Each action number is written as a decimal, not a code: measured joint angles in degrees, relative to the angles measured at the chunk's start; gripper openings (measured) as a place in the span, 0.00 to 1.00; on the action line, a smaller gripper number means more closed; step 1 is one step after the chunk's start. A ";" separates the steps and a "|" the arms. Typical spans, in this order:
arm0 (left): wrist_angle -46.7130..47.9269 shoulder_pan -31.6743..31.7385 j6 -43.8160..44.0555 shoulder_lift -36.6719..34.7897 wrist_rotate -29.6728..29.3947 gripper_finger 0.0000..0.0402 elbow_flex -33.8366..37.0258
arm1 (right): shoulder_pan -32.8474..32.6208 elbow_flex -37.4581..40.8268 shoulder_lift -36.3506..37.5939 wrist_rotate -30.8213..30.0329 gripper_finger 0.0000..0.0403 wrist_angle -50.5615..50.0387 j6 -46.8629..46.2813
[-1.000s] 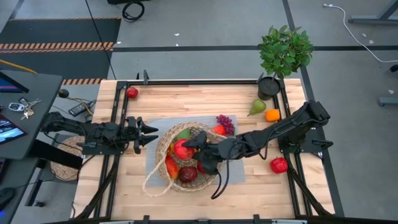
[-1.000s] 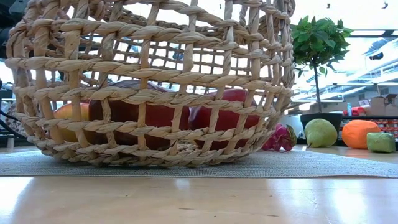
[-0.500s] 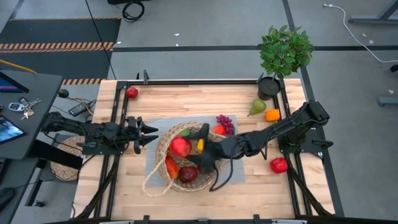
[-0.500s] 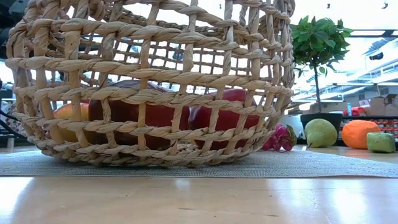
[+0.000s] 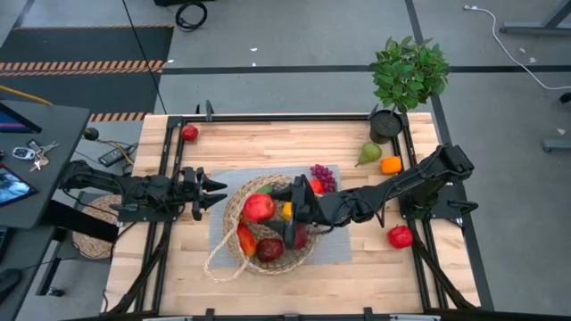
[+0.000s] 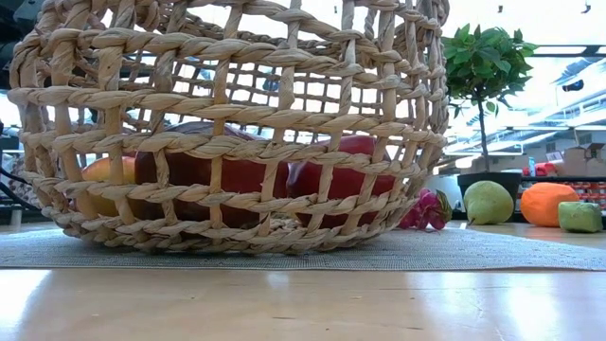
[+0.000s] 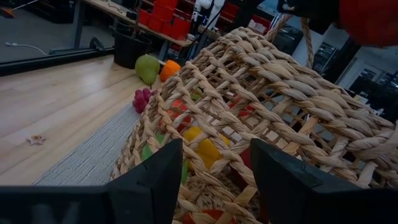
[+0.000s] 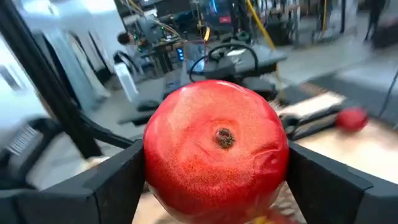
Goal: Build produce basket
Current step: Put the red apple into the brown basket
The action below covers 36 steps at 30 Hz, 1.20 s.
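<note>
The basket (image 5: 263, 225) sits on a grey woven mat (image 5: 223, 214) in the middle of the wooden counter (image 5: 285, 147). It is round and bowl-shaped, plaited from thick tan wicker with open gaps, and a thin wicker loop trails from its near side. Inside lie smooth, rounded fruits: a dark red one (image 5: 270, 249), an orange-red one (image 5: 245, 238) and a yellow piece (image 5: 286, 210).

The right hand (image 5: 272, 210) reaches over the basket and grips a red pomegranate (image 5: 258, 208) between its widely spread fingers; up close the pomegranate (image 8: 216, 149) is glossy, finely speckled, with a small dark dimple at its centre.

The left hand (image 5: 214, 191) waits just beside the basket's left rim with its fingers half open.

Outside the basket, a bunch of purple grapes (image 5: 323, 176) rests at the mat's far right corner. Further off are a green pear (image 5: 368, 154) and an orange fruit (image 5: 390, 165), near a leafy potted plant (image 5: 408, 78) at the far right corner. A red fruit (image 5: 400, 236) lies at the right edge, and another small red one (image 5: 189, 133) at the far left corner.
</note>
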<state>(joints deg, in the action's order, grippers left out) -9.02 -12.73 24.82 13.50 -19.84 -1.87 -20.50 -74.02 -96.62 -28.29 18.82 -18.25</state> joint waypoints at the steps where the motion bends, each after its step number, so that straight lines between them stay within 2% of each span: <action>1: 0.00 0.00 -0.02 0.00 0.00 0.48 0.00 | 0.05 0.00 0.23 0.68 0.87 -0.13 -2.78; 8: -0.04 0.00 -0.02 0.00 0.00 0.48 0.00 | 0.43 0.00 0.55 5.87 0.87 2.81 -13.21; 14: -0.07 0.01 -0.01 0.00 0.00 0.49 0.00 | -0.36 0.00 0.55 5.90 0.87 2.48 -13.63; 17: -0.09 0.02 -0.02 0.00 0.00 0.49 0.00 | -0.78 0.00 0.55 5.95 0.87 1.53 -10.53; 27: -0.09 0.01 0.00 0.00 0.00 0.48 0.00 | -0.76 -0.02 0.18 3.30 0.87 -18.34 -8.78; 36: -0.09 0.02 -0.02 0.00 0.00 0.49 0.00 | 1.03 -0.02 0.15 3.90 0.87 -29.64 1.35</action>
<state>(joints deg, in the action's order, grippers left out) -9.10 -12.71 24.80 13.50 -19.84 -1.87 -19.47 -74.04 -96.47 -24.40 -10.82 -16.90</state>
